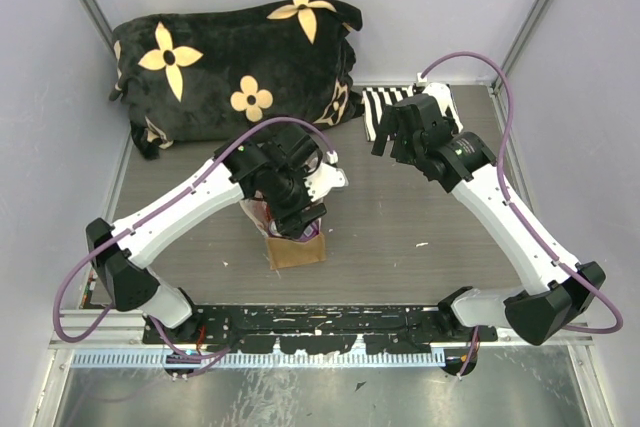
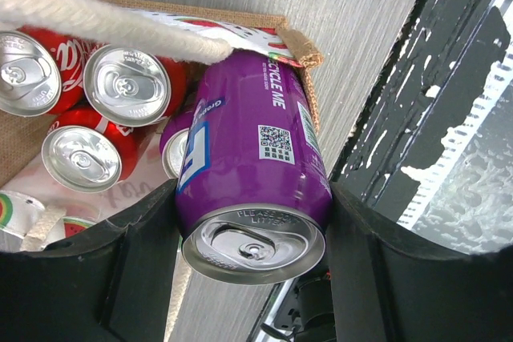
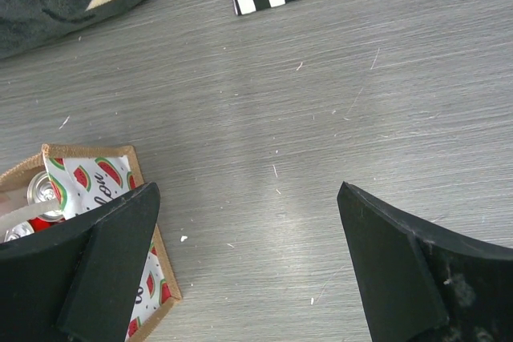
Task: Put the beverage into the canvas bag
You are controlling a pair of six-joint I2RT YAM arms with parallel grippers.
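Back left: black flowered cushion (image 1: pixel 230 67) on desk (image 3: pixel 321 78). Left gripper (image 2: pixel 252 230) clamped on purple can (image 2: pixel 248 142), one finger each side. Can at mouth of canvas bag (image 1: pixel 297 250), by its corner, beside red cans (image 2: pixel 120 86) inside. Cream handle (image 2: pixel 96 18) crosses opening. Right gripper (image 3: pixel 248 198) spread wide, holds nothing, above desk. Striped cloth (image 1: pixel 385 107) back right.

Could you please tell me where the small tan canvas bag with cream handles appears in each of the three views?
Top external: the small tan canvas bag stands just left of centre, below the left arm.
Left wrist: upper left, behind the held purple drink can.
Right wrist: bottom-left corner.
Shared landmark: its watermelon-print lining, in both wrist views.
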